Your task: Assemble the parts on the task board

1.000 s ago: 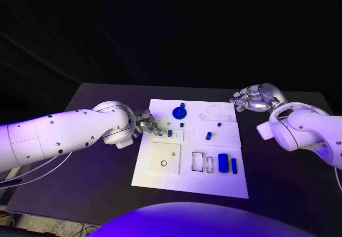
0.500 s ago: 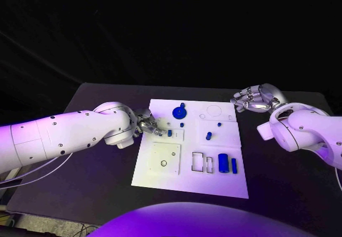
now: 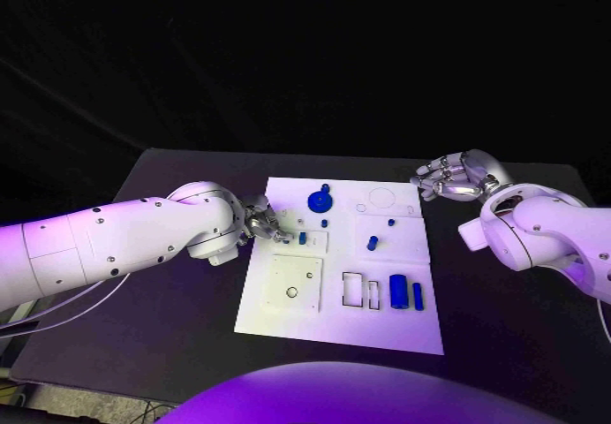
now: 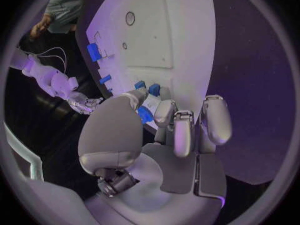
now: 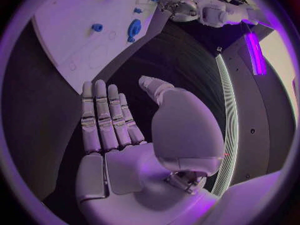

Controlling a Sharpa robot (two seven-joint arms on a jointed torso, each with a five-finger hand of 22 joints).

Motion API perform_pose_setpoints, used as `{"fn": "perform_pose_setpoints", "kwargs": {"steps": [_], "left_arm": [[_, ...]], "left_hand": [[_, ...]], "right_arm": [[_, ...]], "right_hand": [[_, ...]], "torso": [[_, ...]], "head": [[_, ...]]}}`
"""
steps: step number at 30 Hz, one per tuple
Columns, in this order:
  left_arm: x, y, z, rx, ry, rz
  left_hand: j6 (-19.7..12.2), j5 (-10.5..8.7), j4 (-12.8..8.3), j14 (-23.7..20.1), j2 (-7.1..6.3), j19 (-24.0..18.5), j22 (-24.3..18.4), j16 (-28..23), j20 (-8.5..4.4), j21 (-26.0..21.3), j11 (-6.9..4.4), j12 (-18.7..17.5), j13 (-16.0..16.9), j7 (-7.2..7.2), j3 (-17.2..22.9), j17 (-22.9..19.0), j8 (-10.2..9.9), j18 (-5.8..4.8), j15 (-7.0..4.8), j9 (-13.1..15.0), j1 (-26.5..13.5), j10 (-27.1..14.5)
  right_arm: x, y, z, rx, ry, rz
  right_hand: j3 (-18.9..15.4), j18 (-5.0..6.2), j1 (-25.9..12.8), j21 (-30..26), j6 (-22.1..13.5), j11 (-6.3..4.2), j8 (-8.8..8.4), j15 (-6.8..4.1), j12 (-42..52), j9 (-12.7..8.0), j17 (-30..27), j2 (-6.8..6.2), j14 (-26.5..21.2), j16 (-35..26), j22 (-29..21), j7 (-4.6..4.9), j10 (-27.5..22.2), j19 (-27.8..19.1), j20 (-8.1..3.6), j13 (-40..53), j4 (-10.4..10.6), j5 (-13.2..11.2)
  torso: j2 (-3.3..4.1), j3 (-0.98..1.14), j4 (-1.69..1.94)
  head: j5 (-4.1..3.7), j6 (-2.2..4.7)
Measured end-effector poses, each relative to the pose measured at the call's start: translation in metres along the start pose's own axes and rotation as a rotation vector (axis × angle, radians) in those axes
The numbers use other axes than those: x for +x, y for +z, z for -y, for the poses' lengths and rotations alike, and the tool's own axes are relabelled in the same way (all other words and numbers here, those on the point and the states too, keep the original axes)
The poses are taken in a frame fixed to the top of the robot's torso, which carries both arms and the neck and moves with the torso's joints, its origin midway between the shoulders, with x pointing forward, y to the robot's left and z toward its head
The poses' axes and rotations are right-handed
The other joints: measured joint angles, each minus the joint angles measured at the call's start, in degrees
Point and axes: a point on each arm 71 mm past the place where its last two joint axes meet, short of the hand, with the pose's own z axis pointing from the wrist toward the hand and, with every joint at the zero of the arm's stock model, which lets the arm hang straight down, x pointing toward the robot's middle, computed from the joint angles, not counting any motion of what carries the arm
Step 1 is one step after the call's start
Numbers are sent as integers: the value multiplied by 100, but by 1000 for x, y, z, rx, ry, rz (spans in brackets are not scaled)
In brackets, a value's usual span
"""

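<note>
Reaching in over the left edge of the task board (image 3: 382, 331), the left hand (image 3: 267, 225) holds nothing yet between thumb and fingertips, as the left wrist view shows, with two small blue pieces just beyond it on the board. In the head view the hand sits right beside a short blue peg (image 3: 303, 238) standing in a small outlined recess, so the spot it is working lies just off its fingertips, toward the board's middle. This arm is plainly the nearer one for that place.

The right hand (image 3: 452, 179) hangs off the board's far right corner, well apart from the parts; in the right wrist view its fingers lie straight and side by side, thumb out, holding nothing.

Other things on the board: a round blue disc with a knob (image 3: 321, 201) at the far edge, two small blue pegs (image 3: 373, 243) in the middle, and a fat blue cylinder (image 3: 398, 291) beside a thin blue bar (image 3: 418, 296) toward the near right, long axes running toward the robot. Two outlined slots stand next to them. The dark worktop (image 3: 166, 318) surrounds the board. I judge nothing blocks the left hand's short path except the peg beside its fingertips.
</note>
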Motion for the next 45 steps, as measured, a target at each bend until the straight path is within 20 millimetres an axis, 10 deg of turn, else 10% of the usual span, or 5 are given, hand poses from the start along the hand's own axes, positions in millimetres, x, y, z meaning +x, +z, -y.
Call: {"fn": "perform_pose_setpoints", "kwargs": {"steps": [27, 40, 45], "left_arm": [[2, 1, 6, 15, -17, -9], [3, 2, 5, 10, -40, -17], [4, 1, 5, 10, -52, -20]], "left_hand": [[-166, 316, -263, 22, -26, 21, 0, 0, -22, -41, -62, 0, -76, -41, 1034, 0, 297, 0, -22, -55, 650, -19], [-248, 771, -197, 22, -66, 21, 0, 0, -22, -41, -60, 0, -79, 2, 1102, 0, 586, 0, -22, 44, 439, 26], [-269, 871, -465, 22, -82, 21, 0, 0, -22, -41, -70, 0, -63, 23, 1384, 0, 645, 0, -22, 75, 350, 55]], "right_arm": [[1, 0, 2, 6, 0, -3], [1, -1, 4, 9, 0, -5], [2, -1, 4, 12, 0, -7]], "right_hand": [[0, 0, -24, 0, 0, 0, 22, 0, 0, 1, -5, 24, 0, 0, -15, 0, 0, 0, 0, -6, 0, 23], [-16, 0, -23, 0, 0, 0, 22, 0, 0, -5, -5, 23, 0, 0, -30, 0, 0, 0, 0, -17, -16, 45], [-16, 0, -23, 0, 0, 0, 22, 0, 22, -4, -11, 23, 0, 0, -36, 0, 0, 0, 0, -17, -16, 79]], "torso": [[-5, -1, 1], [-12, -4, 3], [-12, -6, 3]], "head": [[7, 0], [14, 1], [18, 1]]}}
